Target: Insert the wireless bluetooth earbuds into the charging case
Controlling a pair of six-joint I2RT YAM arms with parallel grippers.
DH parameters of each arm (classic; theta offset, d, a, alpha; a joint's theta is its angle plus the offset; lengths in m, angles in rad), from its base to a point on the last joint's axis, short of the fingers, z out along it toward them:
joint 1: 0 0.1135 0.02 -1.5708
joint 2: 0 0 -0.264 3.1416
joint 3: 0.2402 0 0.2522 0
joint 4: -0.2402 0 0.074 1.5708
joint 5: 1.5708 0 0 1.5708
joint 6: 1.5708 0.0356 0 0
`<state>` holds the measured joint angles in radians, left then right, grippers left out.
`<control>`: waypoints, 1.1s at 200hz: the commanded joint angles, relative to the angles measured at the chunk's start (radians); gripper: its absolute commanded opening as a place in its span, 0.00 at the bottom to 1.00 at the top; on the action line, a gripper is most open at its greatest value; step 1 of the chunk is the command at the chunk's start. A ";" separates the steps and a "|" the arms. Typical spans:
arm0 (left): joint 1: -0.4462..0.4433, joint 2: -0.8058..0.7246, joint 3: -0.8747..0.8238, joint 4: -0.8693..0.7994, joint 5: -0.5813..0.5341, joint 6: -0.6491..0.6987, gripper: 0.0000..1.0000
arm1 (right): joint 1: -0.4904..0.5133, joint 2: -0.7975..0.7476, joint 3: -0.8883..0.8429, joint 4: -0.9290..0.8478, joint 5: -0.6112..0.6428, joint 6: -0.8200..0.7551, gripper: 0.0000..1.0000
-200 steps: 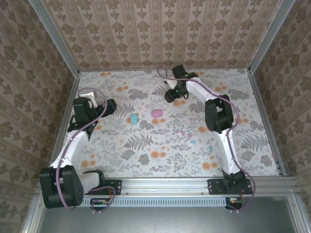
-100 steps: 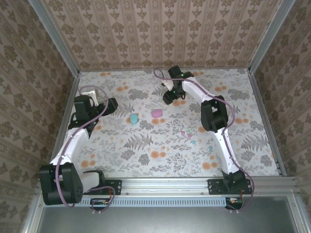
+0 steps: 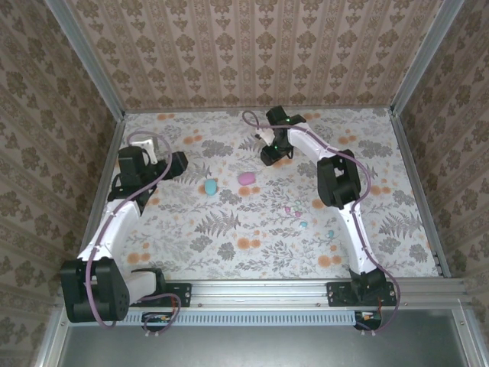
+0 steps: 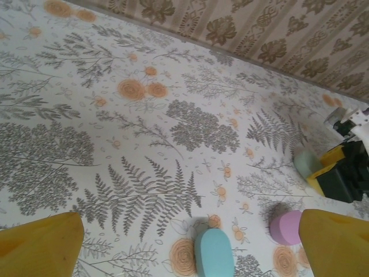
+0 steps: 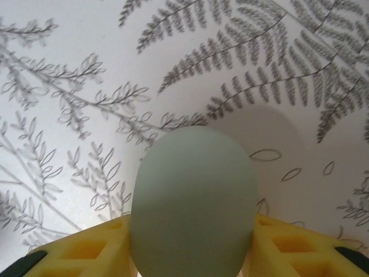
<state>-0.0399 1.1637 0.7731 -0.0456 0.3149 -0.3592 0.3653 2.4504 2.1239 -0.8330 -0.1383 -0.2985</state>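
A: What has changed since a second ago?

B: From above, the right gripper (image 3: 273, 154) has barely shifted at the far middle of the table (image 3: 229, 245). Its elbow has swung a little to the left. The left gripper (image 3: 174, 163) has crept slightly farther out along the left side. The cases and buds lie where they lay.

A: And the earbuds?

B: In that same view the earbuds (image 3: 303, 224) are scattered on the table just left of the right arm's forearm. They are nearer to the bases than the pink case (image 3: 246, 178) and the blue case (image 3: 209, 186). They are well apart from both grippers.

A: What does the left wrist camera give?

B: The left gripper's yellow fingers (image 4: 40, 245) sit in the two bottom corners, spread wide and gripping nothing. The blue case lies on the table at the bottom edge, between them in the picture. The pink case is just beside the right-hand finger. Farther off to the right, a mint case (image 4: 305, 161) sits against a yellow finger of the right gripper.

A: And the right wrist camera?

B: The mint case is in the middle, with a yellow finger snug against each side, so the gripper is closed on it. Its shadow falls on the fern print beyond it. Whether it rests on the table or is lifted, I cannot tell.
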 commanded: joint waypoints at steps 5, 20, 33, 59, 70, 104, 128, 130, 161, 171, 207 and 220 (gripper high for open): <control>-0.027 -0.009 0.041 -0.018 0.038 -0.022 0.96 | 0.007 -0.196 -0.207 0.155 -0.105 -0.039 0.44; -0.051 0.000 0.048 -0.004 0.055 -0.046 0.96 | 0.007 -0.319 -0.361 0.272 -0.172 -0.063 0.44; -0.081 0.014 0.057 0.011 0.066 -0.065 0.96 | 0.006 -0.426 -0.501 0.381 -0.237 -0.092 0.43; -0.163 0.065 0.084 0.044 0.087 -0.104 0.95 | 0.008 -0.609 -0.727 0.538 -0.337 -0.142 0.44; -0.199 0.093 0.108 0.047 0.103 -0.117 0.95 | 0.012 -0.670 -0.798 0.579 -0.366 -0.153 0.43; -0.311 0.176 0.204 0.046 0.163 -0.163 0.94 | 0.043 -0.810 -0.921 0.653 -0.401 -0.164 0.43; -0.381 0.222 0.267 0.046 0.194 -0.207 0.94 | 0.064 -0.876 -0.965 0.690 -0.413 -0.165 0.43; -0.385 0.227 0.272 0.043 0.198 -0.212 0.94 | 0.065 -0.882 -0.969 0.693 -0.414 -0.165 0.43; -0.456 0.269 0.329 0.040 0.241 -0.236 0.93 | 0.076 -0.940 -1.009 0.758 -0.415 -0.153 0.43; -0.463 0.286 0.336 0.042 0.253 -0.245 0.92 | 0.079 -0.951 -1.019 0.772 -0.416 -0.153 0.43; -0.478 0.335 0.379 0.030 0.297 -0.274 0.82 | 0.086 -0.977 -1.036 0.811 -0.404 -0.139 0.43; -0.486 0.346 0.397 0.019 0.304 -0.268 0.80 | 0.087 -0.979 -1.039 0.815 -0.400 -0.137 0.43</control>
<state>-0.5114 1.4925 1.1164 -0.0154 0.5713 -0.6033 0.4435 1.5028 1.1034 -0.0677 -0.5171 -0.4423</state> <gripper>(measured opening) 0.818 0.436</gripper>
